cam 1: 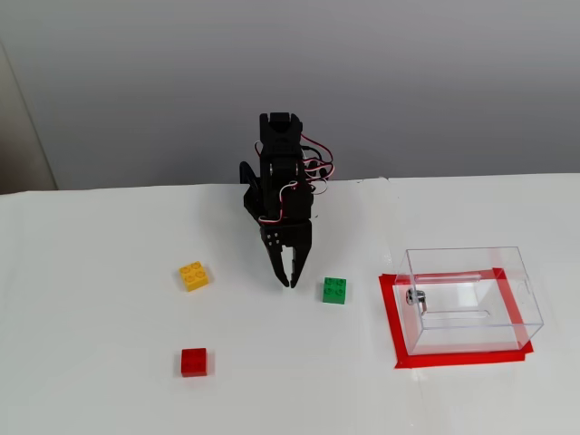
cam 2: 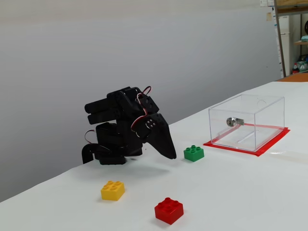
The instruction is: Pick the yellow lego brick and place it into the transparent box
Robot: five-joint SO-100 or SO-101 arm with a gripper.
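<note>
The yellow lego brick [cam 1: 194, 275] [cam 2: 113, 190] lies on the white table, left of the arm in one fixed view and in front of it in the other. The transparent box [cam 1: 468, 298] [cam 2: 247, 121] stands on a red tape frame at the right, empty, with a small metal fitting on one wall. My black gripper [cam 1: 289, 281] [cam 2: 171, 155] points down at the table between the yellow brick and a green brick, its fingertips together and holding nothing. It hangs just above the surface, well apart from the yellow brick.
A green brick [cam 1: 334, 290] [cam 2: 194, 153] sits just right of the gripper tip. A red brick [cam 1: 193, 362] [cam 2: 169, 210] lies nearer the front, below the yellow one. The arm's base [cam 2: 108, 149] stands by the back wall.
</note>
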